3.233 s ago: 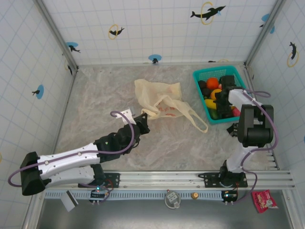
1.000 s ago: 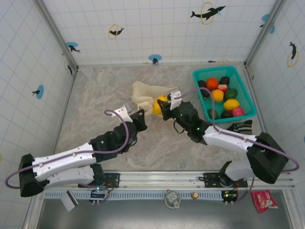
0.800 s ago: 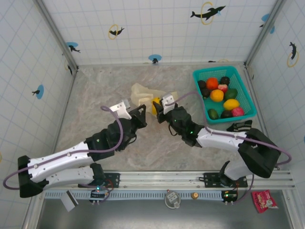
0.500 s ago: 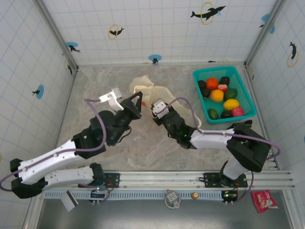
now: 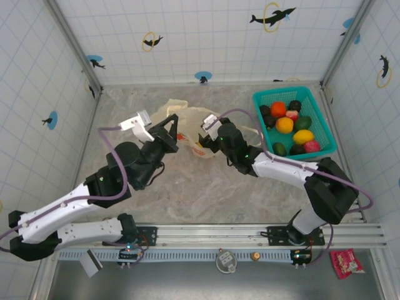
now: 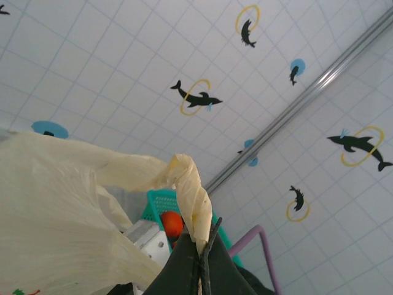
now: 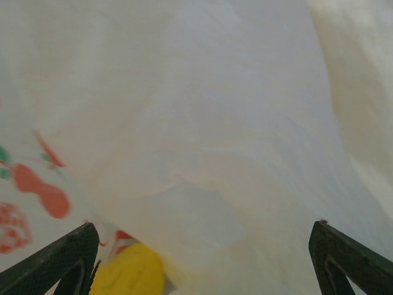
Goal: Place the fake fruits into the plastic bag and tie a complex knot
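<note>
The cream-yellow plastic bag (image 5: 190,119) lies mid-table with its mouth lifted. My left gripper (image 5: 171,123) is shut on one twisted handle (image 6: 191,200) and holds it up; in the left wrist view the left gripper (image 6: 203,246) pinches the plastic between its closed fingers. My right gripper (image 5: 210,136) reaches into the bag. In the right wrist view the right gripper (image 7: 202,264) stands wide open among the bag's walls (image 7: 202,123), with a yellow fruit (image 7: 132,273) loose beside its left finger (image 7: 58,261). Other fake fruits (image 5: 285,125) lie in the basket.
The teal mesh basket (image 5: 320,125) stands at the back right with several fruits, orange (image 5: 278,109), yellow (image 5: 303,136), pink (image 5: 311,145) and green (image 5: 304,122). The basket (image 6: 155,201) and an orange fruit (image 6: 172,222) show behind the handle. Tiled walls enclose the table.
My left gripper has raised the bag's handle almost straight up. My right gripper carried the yellow fruit from the basket into the bag and now stands open beside it.
</note>
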You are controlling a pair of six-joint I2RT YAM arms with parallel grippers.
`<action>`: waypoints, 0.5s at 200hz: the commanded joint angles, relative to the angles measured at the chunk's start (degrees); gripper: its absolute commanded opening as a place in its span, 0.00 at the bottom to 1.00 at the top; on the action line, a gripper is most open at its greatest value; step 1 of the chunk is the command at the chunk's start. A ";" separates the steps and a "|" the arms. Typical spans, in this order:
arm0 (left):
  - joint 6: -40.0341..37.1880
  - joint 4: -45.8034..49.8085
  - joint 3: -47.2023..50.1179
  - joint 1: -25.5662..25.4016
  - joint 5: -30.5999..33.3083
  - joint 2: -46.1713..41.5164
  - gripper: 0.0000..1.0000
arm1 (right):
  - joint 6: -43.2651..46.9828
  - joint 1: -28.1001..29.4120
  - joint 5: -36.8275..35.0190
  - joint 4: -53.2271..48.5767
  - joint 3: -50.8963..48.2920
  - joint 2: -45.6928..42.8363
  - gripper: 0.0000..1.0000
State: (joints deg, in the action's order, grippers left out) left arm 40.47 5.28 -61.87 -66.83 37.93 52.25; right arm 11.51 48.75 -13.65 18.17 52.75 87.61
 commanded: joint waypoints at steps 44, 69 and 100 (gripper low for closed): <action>7.66 5.62 2.56 -0.26 5.02 5.65 0.00 | -13.12 -4.59 21.38 1.32 -1.68 -9.55 0.75; 8.38 5.36 2.85 -0.24 5.61 5.96 0.00 | -14.27 -5.42 22.17 -0.57 -3.40 -11.88 0.65; 7.90 3.91 3.69 -0.31 5.92 5.43 0.00 | -19.33 -9.72 27.17 0.09 -6.02 -16.88 0.61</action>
State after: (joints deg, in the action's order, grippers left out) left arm 47.70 9.96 -59.31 -66.83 41.95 58.48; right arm -2.33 42.26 8.01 17.10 48.95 74.70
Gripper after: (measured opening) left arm 0.046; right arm 0.617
